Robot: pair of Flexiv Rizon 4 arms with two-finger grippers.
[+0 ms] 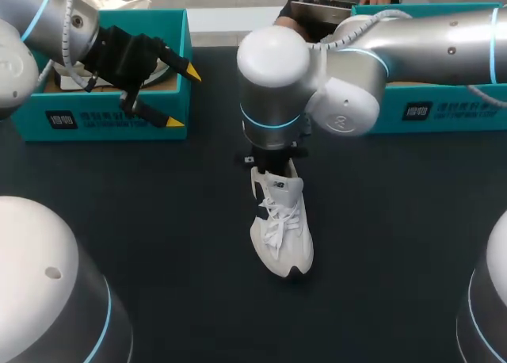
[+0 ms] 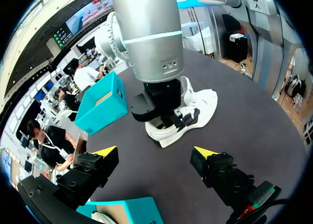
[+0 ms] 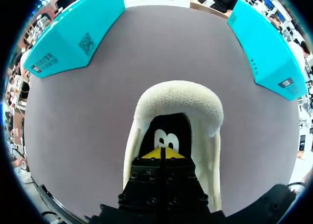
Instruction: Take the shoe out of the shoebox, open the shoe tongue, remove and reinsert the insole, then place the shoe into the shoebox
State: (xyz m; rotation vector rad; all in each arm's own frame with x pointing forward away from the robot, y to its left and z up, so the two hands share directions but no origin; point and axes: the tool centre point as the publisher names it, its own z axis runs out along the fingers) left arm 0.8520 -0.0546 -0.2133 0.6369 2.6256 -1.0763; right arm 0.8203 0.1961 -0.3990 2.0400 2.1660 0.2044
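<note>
The white shoe [image 1: 281, 228] stands on its sole mid-table [image 1: 396, 244], outside both teal boxes. Its long axis runs away from the robot, with the toe toward the robot and slightly to its right, and the heel on the far side. The right hand [image 3: 161, 153] dips into the heel opening over the dark insole [image 3: 166, 131], yellow tips clenched together. The left hand [image 2: 155, 152] hangs released, fingers wide apart, at the left box's [image 1: 119, 113] front wall. The right box [image 1: 428, 109] sits behind the right arm.

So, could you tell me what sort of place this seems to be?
Probably a robot lab bench: left arm and right arm over a black table, with a shoe, a left shoebox and a right shoebox.
</note>
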